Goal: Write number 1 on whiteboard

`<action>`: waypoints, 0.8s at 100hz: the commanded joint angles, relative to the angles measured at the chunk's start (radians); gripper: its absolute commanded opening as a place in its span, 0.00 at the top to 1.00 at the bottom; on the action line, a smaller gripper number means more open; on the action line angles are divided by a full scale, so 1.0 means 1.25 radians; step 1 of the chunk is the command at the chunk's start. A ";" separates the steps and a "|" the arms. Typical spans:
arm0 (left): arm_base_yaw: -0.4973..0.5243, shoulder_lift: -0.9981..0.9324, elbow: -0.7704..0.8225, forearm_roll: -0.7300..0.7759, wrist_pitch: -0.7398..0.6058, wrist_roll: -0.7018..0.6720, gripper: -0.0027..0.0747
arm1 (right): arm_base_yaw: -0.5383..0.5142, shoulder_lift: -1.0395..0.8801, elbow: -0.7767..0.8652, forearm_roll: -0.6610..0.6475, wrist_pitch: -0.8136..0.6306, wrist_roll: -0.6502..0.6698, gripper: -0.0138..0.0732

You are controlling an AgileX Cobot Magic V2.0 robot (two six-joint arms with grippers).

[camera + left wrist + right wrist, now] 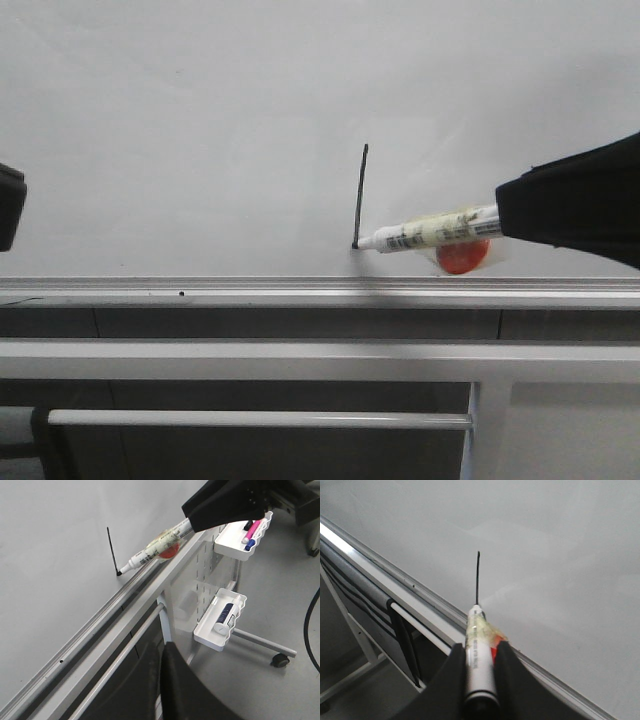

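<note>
Leftmost in the front view, the left end effector [8, 205] shows only as a dark block at the edge of the picture, apart from the board, and whether its fingers are spread or pressed together cannot be told. Across the whole scene stretches the whiteboard [200, 120], glossy white-grey, with its silver aluminium ledge [300, 292] running along the bottom. Near the middle of the board stands the number 1 [361, 195], a thin black stroke, nearly vertical and leaning slightly, ending just above the ledge. At the stroke's lower end the tip of the marker pen [425, 230] touches the board, the pen lying almost level and pointing left. Just behind and below the pen a round red disc is fixed to its barrel. Farther right, the right end effector [480, 672] pinches the pen's barrel between its two black fingers [451, 680]. Beyond the board's right end, white plastic trays [220, 620] hang on the frame, holding markers.
</note>
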 commanded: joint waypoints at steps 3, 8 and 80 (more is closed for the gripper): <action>0.002 0.000 -0.022 -0.009 -0.061 -0.009 0.99 | -0.007 0.018 -0.025 0.013 -0.100 -0.007 0.89; 0.002 0.000 -0.022 -0.009 -0.061 -0.009 0.99 | -0.007 0.018 -0.025 0.013 -0.098 -0.006 0.89; 0.002 0.001 -0.022 0.082 -0.057 0.002 0.85 | 0.174 -0.105 -0.085 0.013 0.259 0.000 0.89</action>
